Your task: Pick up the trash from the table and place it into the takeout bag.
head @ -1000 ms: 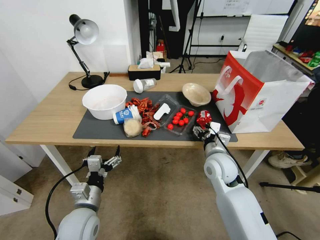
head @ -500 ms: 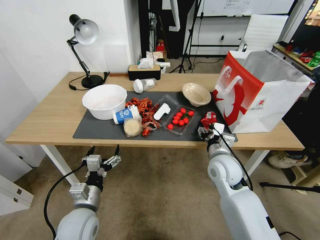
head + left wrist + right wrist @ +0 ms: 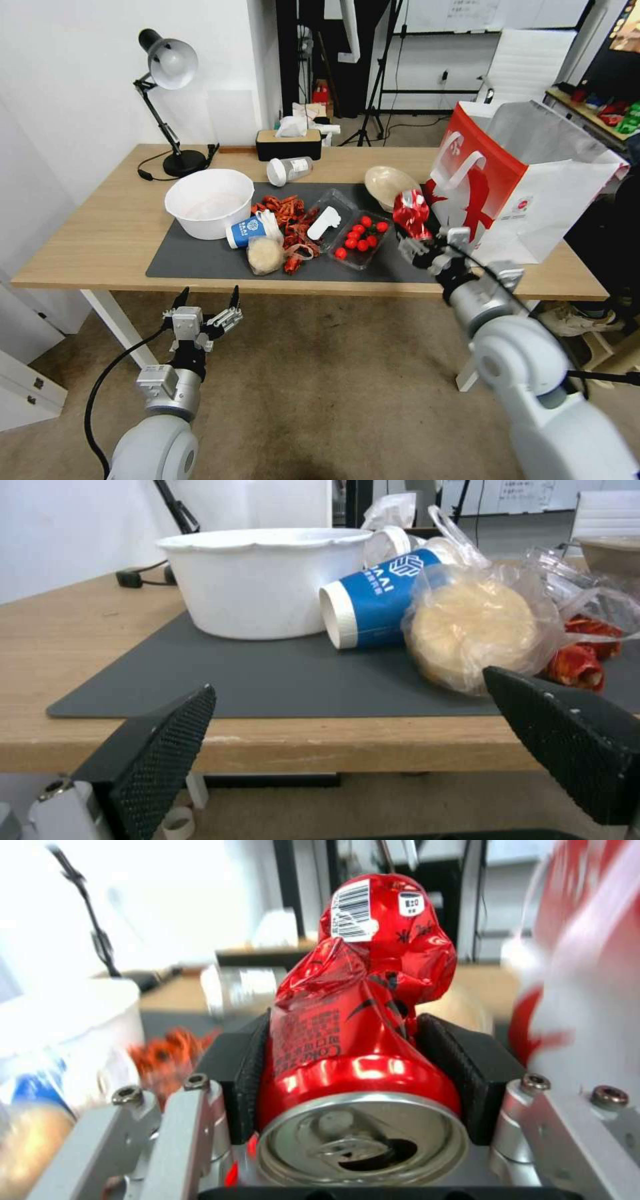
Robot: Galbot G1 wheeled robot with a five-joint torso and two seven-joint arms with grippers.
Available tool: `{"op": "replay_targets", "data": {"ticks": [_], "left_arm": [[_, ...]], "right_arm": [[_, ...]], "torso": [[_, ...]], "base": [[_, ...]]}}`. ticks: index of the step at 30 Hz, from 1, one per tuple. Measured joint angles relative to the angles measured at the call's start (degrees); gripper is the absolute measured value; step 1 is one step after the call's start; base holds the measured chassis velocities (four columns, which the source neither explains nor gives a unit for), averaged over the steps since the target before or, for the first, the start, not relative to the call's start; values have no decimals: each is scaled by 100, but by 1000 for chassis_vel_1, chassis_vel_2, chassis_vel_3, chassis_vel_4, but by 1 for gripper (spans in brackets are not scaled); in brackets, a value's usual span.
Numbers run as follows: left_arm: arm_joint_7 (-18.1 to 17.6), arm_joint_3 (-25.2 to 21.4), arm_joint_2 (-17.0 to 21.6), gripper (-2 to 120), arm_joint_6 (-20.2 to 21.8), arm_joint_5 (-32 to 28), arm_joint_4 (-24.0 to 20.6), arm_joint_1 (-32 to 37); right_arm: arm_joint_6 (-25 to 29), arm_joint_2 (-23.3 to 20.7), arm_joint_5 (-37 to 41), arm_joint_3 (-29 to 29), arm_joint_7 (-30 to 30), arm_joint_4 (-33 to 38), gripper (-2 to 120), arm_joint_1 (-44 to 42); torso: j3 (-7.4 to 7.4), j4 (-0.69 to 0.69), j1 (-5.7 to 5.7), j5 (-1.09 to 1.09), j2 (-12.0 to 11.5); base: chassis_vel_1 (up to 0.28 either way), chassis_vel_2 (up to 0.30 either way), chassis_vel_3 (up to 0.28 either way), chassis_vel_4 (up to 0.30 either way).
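The right gripper [image 3: 419, 245] pinches the crushed red drink can [image 3: 411, 213] between its fingers, lifted above the dark mat's right end, just left of the red-and-white paper takeout bag [image 3: 527, 187]. The left gripper [image 3: 205, 308] is held in front of the light wooden bench's [image 3: 87, 233] near edge, fingers spread.

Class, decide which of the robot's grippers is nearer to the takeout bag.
Right. The right gripper, clamped on the crushed red can, is raised just beside the takeout bag. The left gripper is held open in front of the table's front edge, far across.

White arms, black ridged pads [image 3: 460, 1060]
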Motion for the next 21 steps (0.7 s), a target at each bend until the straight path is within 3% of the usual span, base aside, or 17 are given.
{"op": "replay_targets", "data": {"ticks": [4,7,14,21], "left_arm": [[-3,7,-21,100,11,18,-32,15],[-7,-5,-33,100,19,50,-69,35],[-7,17,-60,100,20,66,-82,83],[-7,45,-57,100,20,77,-64,64]], "right_arm": [[23,-346,446,123,92,-29,53,405],[245,-812,1114,208,605,-213,53,1115],[297,-1391,1862,92,1583,-983,53,2210],[64,-1579,2004,-9,2042,-1614,53,2592]], "torso": [[0,1,0,1,0],[0,1,0,0,0],[1,2,2,0,-1],[1,0,2,1,0]], "base": [[0,0,0,0],[0,0,0,0],[0,0,0,0],[0,0,0,0]]}}
